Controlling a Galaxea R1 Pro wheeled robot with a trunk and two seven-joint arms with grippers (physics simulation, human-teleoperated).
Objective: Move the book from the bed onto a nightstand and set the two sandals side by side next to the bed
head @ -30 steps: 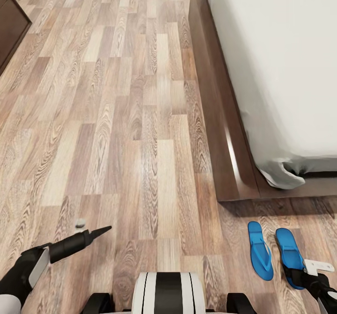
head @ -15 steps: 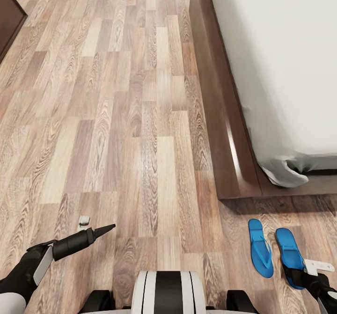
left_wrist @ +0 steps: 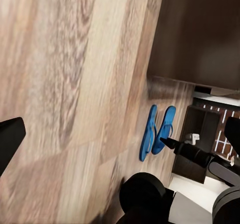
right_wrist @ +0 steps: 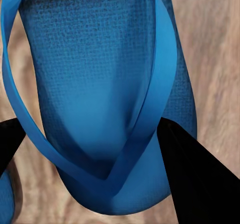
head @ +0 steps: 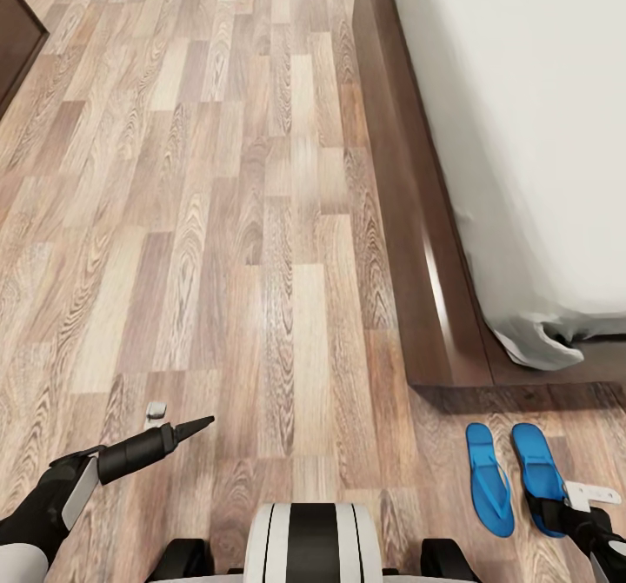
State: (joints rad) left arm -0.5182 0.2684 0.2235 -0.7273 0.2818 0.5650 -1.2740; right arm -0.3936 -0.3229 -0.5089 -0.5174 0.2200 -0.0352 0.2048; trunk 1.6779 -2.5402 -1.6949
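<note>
My right claw (head: 556,508) grips the strap of the right sandal (head: 536,472), jaws clamped on it, its long axis running toward 12 o'clock, parallel to the left sandal (head: 489,477) just beside it, bed (head: 522,131) at 1 o'clock.

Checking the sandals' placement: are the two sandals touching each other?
Apart. The head view shows a strip of floor between the left sandal and right sandal.
</note>
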